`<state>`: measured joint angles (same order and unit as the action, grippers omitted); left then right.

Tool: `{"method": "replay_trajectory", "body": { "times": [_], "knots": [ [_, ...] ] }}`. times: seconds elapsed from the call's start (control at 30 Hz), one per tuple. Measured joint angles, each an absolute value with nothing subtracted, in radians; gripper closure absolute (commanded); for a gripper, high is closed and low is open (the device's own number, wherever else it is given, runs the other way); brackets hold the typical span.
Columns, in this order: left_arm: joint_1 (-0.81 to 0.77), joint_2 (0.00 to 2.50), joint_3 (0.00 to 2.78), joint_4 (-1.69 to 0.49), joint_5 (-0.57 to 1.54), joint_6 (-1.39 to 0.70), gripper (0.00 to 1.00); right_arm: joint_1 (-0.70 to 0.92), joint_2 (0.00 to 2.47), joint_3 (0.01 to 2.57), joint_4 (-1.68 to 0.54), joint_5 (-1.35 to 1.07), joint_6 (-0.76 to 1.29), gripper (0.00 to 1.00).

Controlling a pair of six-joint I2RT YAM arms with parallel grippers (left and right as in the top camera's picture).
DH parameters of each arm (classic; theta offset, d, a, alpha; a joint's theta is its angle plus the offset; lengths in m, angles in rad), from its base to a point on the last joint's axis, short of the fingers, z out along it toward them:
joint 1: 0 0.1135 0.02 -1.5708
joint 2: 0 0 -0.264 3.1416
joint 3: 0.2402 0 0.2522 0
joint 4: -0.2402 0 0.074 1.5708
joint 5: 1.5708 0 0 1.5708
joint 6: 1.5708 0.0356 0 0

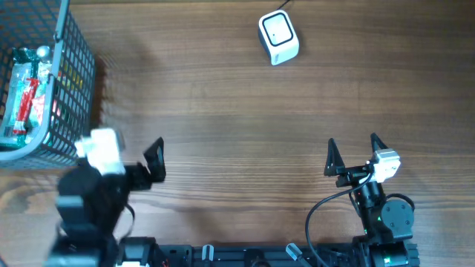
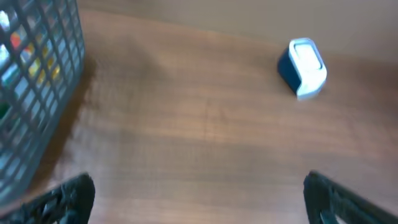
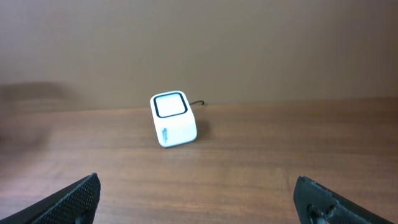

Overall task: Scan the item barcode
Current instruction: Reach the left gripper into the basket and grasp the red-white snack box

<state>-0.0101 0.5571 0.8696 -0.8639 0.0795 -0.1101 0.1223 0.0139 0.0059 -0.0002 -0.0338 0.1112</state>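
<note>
Wooden counter [image 1: 223, 111], brown. Gray wire basket [image 1: 74, 70] far left, red-green item [image 1: 26, 96] inside. White scanner [image 1: 278, 37] far, right of middle. Left fingers [image 1: 154, 159] spread wide, empty, just beside basket. Right fingers [image 1: 332, 157] spread wide, empty, near right.

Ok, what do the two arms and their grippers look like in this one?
Both are black. The left gripper and right gripper have black pointed fingers and a white block behind them. A black cable loops beside the right arm, where a small green light glows.
</note>
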Motion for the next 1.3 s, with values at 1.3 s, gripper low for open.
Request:
{"method": "replay_trajectory", "body": {
  "times": [1.3],
  "knots": [
    [0.732, 1.709, 1.754, -1.059, 0.037, -0.041, 0.0, 0.122, 0.016, 0.006, -0.001, -0.034, 0.111, 0.0]
  ]
}}
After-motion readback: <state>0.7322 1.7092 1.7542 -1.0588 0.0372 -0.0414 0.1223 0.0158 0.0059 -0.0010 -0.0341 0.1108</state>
